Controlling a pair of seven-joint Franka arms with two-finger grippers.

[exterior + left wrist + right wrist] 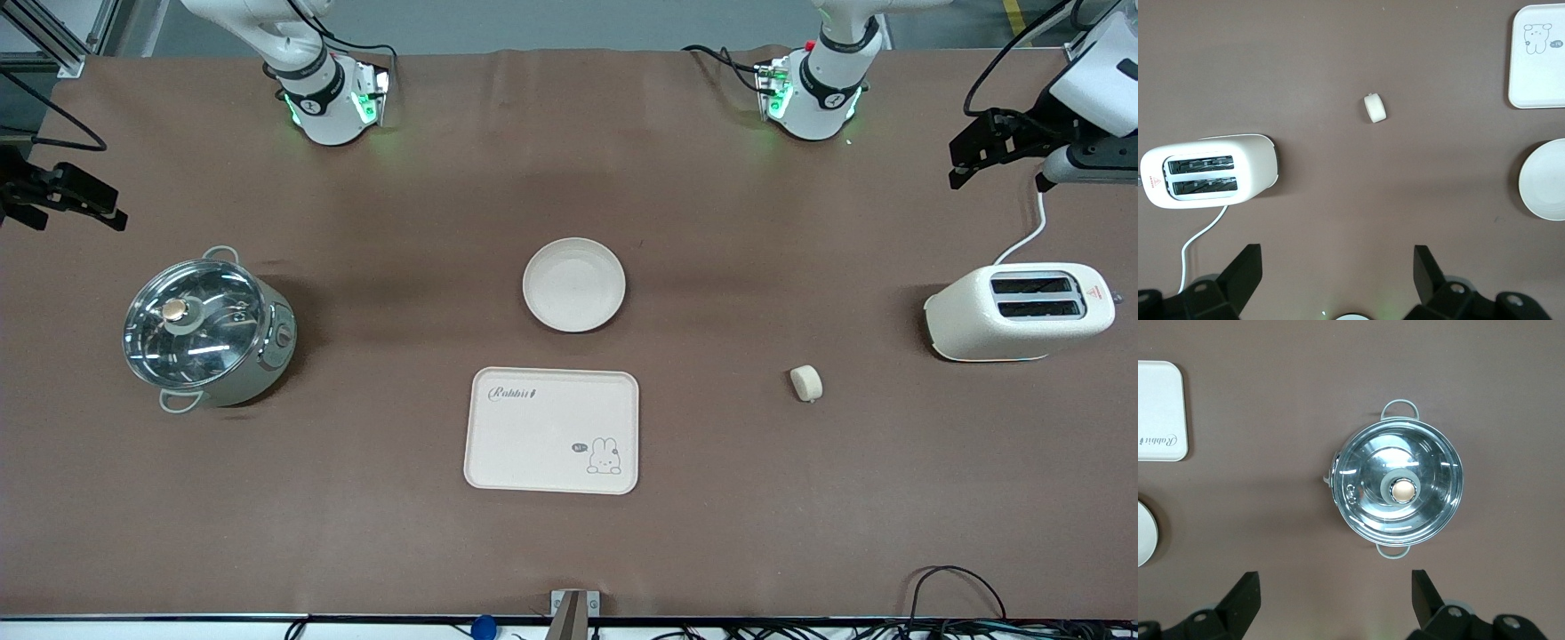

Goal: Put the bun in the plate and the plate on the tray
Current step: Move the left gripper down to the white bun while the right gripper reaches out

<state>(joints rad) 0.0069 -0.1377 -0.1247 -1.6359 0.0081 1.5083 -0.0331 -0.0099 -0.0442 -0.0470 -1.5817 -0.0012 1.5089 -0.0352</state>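
Nothing done yet, both steps left. The bun (806, 383) lies bare on the table, toward the left arm's end, well apart from the plate (573, 284). The tray (551, 430) sits empty, just nearer the front camera than the plate. Left gripper (1335, 277) hangs spread, high above the bun and toaster (1018, 311). Right gripper (1331, 597) waits spread over the pot (1398, 490).

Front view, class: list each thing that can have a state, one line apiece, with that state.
Bun: on the table, not in the plate.
Plate: empty, on the table, off the tray.
Tray: empty.
Pot: lid on.
Toaster: slots empty.
Left gripper: open, holding nothing, waiting.
Right gripper: open, holding nothing, waiting.
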